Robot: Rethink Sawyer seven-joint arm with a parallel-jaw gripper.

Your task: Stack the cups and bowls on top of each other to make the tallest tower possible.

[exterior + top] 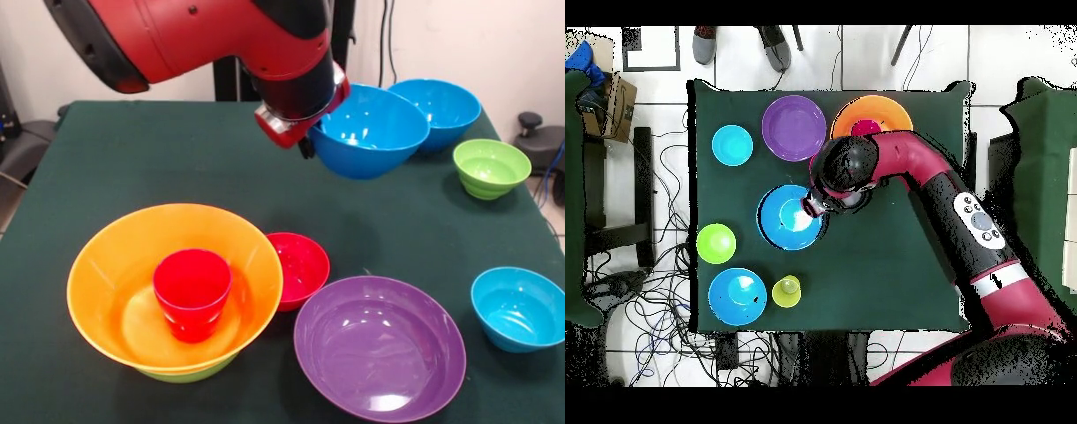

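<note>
My gripper [311,140] is shut on the rim of a medium blue bowl [366,132] and holds it tilted above the table; from overhead the gripper [808,207] is at that bowl's [787,218] right rim. The tower stands front left: a large orange bowl [115,283] over a lime-green bowl [190,371], with a red cup [192,291] inside. A small red bowl [302,268] touches the orange bowl. A purple bowl [380,346], a small blue bowl [519,309], a ribbed green bowl [492,168] and a second medium blue bowl [441,108] stand apart. The yellow cup [787,291] shows only from overhead.
The dark green table [159,159] carries everything. Cables and a cardboard box [610,100] lie on the floor beside it. The arm [915,180] reaches over the table's middle from the robot's side.
</note>
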